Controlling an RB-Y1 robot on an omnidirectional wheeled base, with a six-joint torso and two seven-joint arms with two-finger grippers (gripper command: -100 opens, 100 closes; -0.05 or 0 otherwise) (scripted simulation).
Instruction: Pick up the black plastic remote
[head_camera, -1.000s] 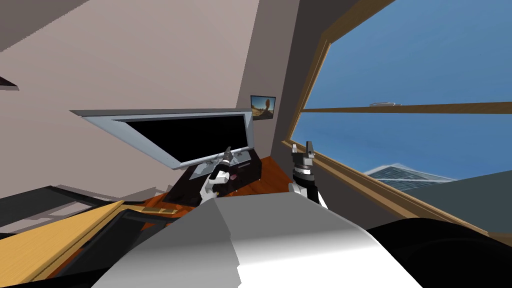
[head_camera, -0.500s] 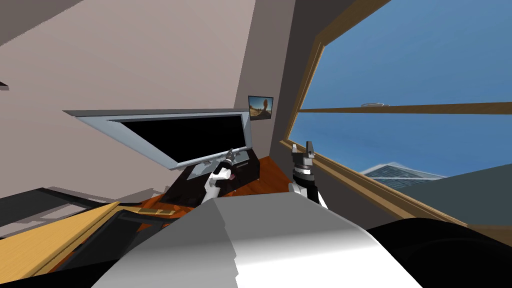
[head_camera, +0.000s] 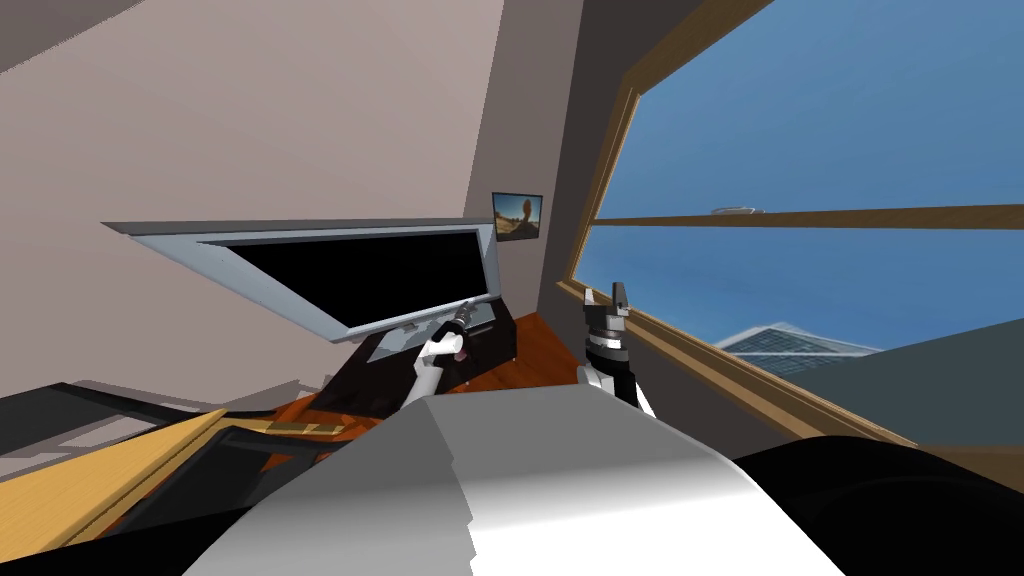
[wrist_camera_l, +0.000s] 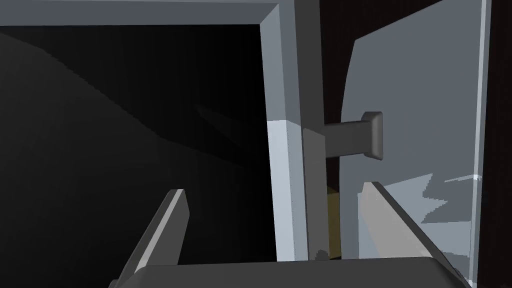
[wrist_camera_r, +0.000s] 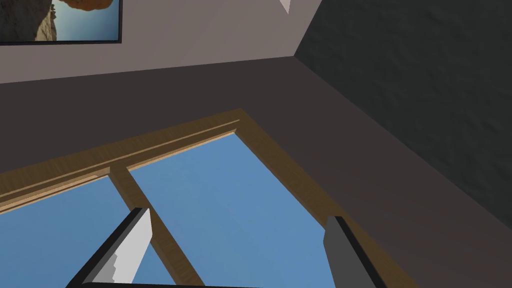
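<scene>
Left tool (wrist_camera_l: 274, 189) is open, both blade fingers (wrist_camera_l: 165, 230) spread with nothing between them, pointed at the bottom edge of the TV (head_camera: 340, 265) near its stand. In the left wrist view one finger sits over the black screen (wrist_camera_l: 125, 125) and the other over the pale grey base plate (wrist_camera_l: 420, 100). The TV's grey frame (wrist_camera_l: 280, 75) runs between the two. A dark grey bracket (wrist_camera_l: 357, 135) joins the frame side to the base plate, beyond the fingertips. There is a small ochre patch (wrist_camera_l: 333, 220) in the gap between frame and plate, and I cannot tell what it is. Head view: the left arm reaches forward, with the tool at the TV's foot above the dark table (head_camera: 495, 345) that carries the TV. Black remote: I cannot tell where it lies, as it is too small or hidden to make out. Right tool (head_camera: 607, 292) is open too, empty, held upright, well apart from the left one, beside the wooden window frame (head_camera: 603, 200). A small framed picture (head_camera: 517, 215) hangs on the wall between TV and window. Orange-brown floor (head_camera: 540, 345) lies next to the table. A yellow wooden top (head_camera: 80, 485) sits at my left, well apart from both tools.
</scene>
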